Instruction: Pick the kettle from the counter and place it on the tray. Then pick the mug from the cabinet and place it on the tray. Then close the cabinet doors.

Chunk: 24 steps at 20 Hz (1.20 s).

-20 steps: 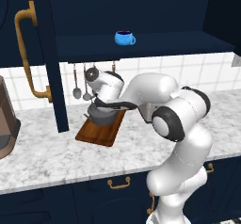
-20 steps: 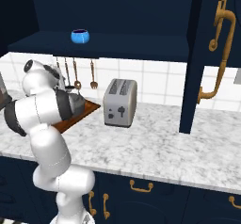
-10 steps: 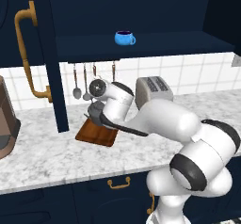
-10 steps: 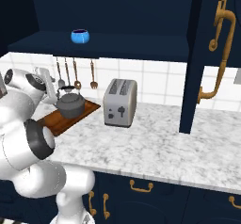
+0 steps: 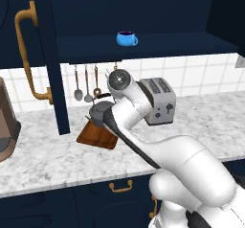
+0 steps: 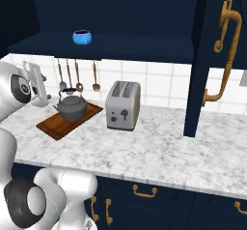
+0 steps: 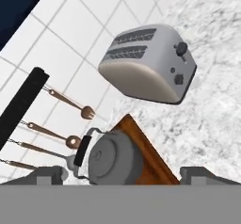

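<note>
— While the pincer stands spread wide and empty, where's the kettle?
— Seated on the tray, between the fingertips in the hand view, untouched. The mug sits on the cabinet shelf.

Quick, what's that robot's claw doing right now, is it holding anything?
Gripper: open and empty, backed off to the side of the kettle, which sits on the tray.

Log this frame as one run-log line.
kettle: on tray | fingers: open, off to side of kettle, holding nothing | mug: on cabinet shelf | cabinet doors: open | toaster: beside tray
</note>
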Motion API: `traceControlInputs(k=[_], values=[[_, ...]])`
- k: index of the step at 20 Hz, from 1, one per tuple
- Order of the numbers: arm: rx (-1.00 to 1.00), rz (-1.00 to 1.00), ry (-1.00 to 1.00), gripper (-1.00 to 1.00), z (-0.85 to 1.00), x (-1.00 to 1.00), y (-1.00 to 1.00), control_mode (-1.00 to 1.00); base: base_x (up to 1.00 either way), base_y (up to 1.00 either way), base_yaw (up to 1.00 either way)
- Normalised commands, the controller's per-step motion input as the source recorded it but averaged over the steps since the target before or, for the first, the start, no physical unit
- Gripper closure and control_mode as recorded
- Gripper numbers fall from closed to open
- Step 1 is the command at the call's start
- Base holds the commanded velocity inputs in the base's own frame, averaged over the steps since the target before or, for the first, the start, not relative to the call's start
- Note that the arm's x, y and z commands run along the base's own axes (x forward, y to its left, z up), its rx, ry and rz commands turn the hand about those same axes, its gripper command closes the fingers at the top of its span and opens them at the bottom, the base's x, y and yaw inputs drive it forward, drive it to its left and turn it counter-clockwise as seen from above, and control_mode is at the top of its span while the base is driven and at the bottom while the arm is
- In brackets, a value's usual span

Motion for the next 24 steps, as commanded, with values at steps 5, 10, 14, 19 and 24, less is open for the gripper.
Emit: traceControlInputs(k=[5,10,14,19,24], values=[[0.06,0.29,0.05,-1.0,0.45,-0.7,-0.43,-1.0,0.0,0.0,0.0],[0.28,0.15,0.01,-1.0,0.12,-0.04,-0.53,-1.0,0.0,0.0,0.0],[0.08,0.23,0.01,-1.0,0.23,-0.27,-0.44,-1.0,0.0,0.0,0.0],[-0.04,0.22,0.0,-1.0,0.21,-0.07,-0.31,-1.0,0.0,0.0,0.0],[-0.08,0.16,0.03,-1.0,0.26,-0.11,-0.47,-1.0,0.0,0.0,0.0]])
